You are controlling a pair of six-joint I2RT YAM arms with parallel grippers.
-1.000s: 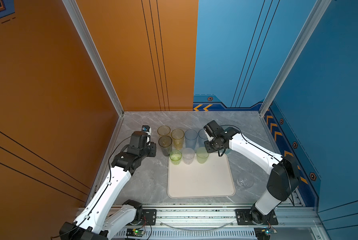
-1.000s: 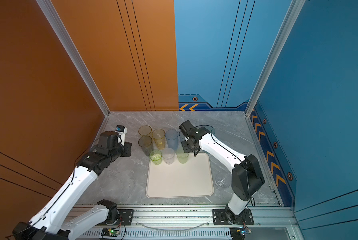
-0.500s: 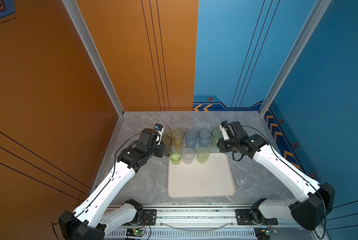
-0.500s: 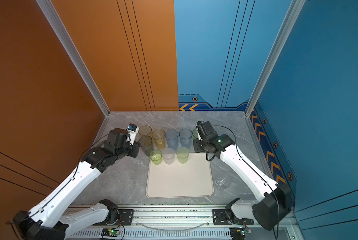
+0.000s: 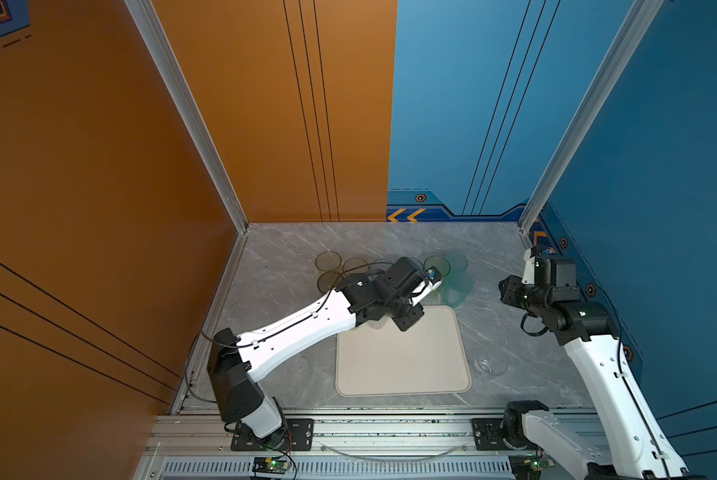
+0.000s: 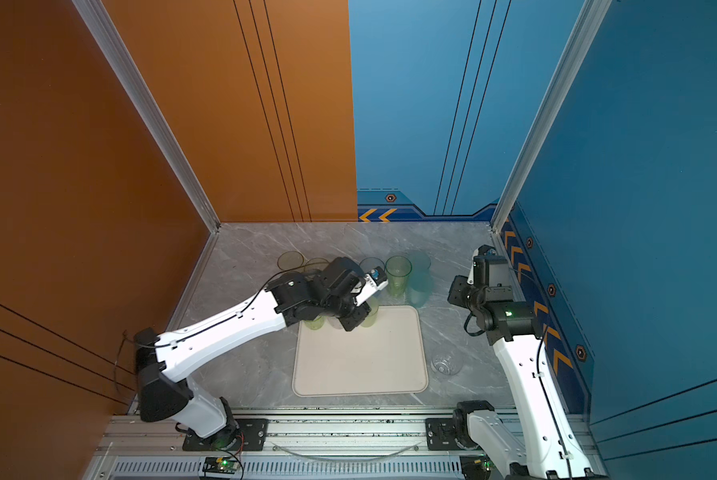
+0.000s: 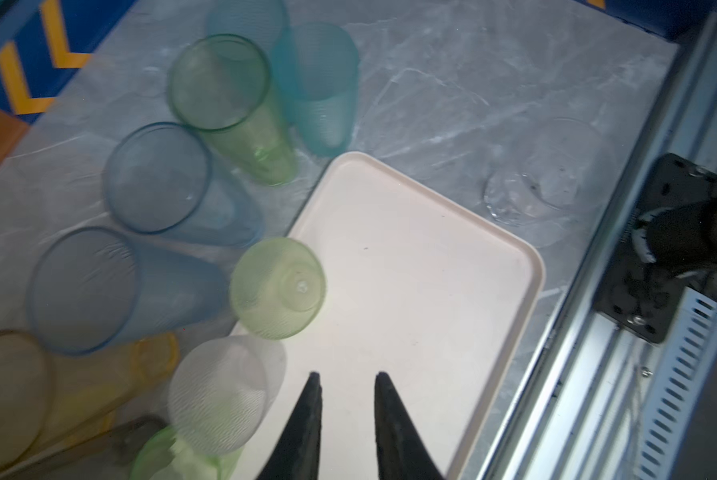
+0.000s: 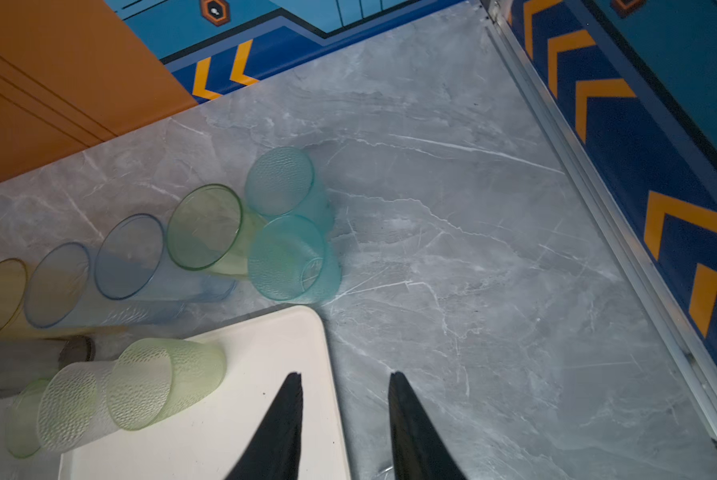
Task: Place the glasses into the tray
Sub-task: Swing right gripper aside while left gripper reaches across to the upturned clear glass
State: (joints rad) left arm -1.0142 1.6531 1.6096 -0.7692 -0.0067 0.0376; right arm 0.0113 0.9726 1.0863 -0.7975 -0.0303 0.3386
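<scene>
Both tools are released and hold nothing: the left gripper [image 7: 345, 376], its fingers a narrow gap apart, hangs over the far edge of the tray [image 5: 402, 357], while the right gripper [image 8: 345, 376], spread wider, hangs near the right edge of the desk [image 5: 290, 249]. That cream tray lies at the desk's front middle. Behind its far edge, tall glasses [image 8: 128, 257] in yellow, blue and green stand in a row on the desk, with two teal glasses [image 8: 286, 257] off the tray's far right corner. Three short glasses [image 8: 169, 382] stand along the tray's far edge. One clear glass [image 5: 491, 365] stands on the desk beside the tray's right edge.
</scene>
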